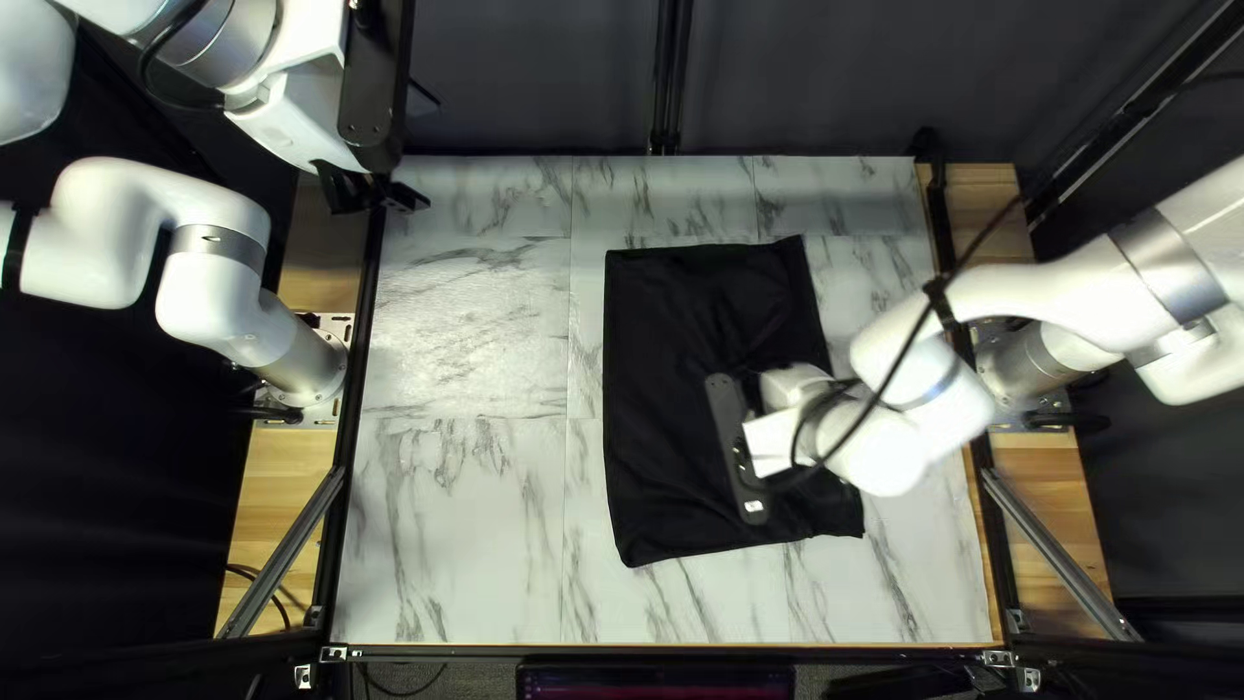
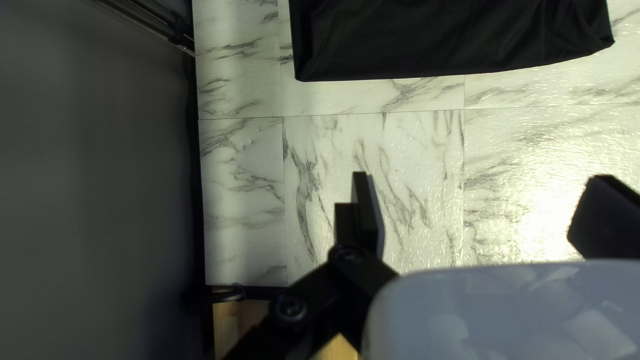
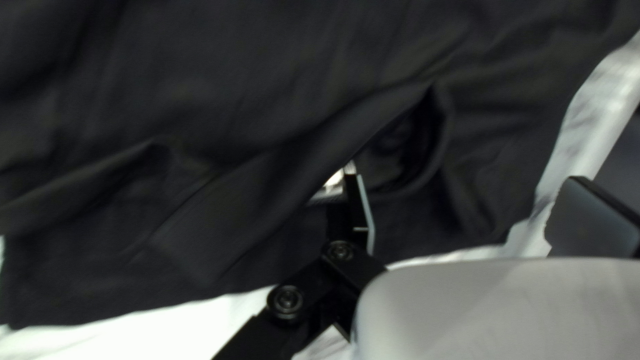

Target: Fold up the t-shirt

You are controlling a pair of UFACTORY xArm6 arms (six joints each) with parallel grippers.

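Observation:
The black t-shirt [image 1: 674, 337] lies as a roughly rectangular panel on the marble-patterned table, right of its middle. My left gripper [image 1: 389, 195] is raised over the far left corner of the table. Over the shirt's right half hangs my right gripper [image 1: 741, 454], its mount and arm hiding cloth below. In the left wrist view my left gripper [image 2: 481, 179] is open over bare marble, with the shirt's edge [image 2: 453, 40] ahead of it. The right wrist view shows my right gripper [image 3: 465, 180] open close over the shirt [image 3: 267, 120], which has raised folds and an opening beside one finger.
Dark frame bars [image 1: 360, 337] run along the table's left and right sides. Marble tabletop [image 1: 460, 519] shows left of the shirt and along its near edge. A dark curtain [image 1: 544, 78] hangs behind the far edge.

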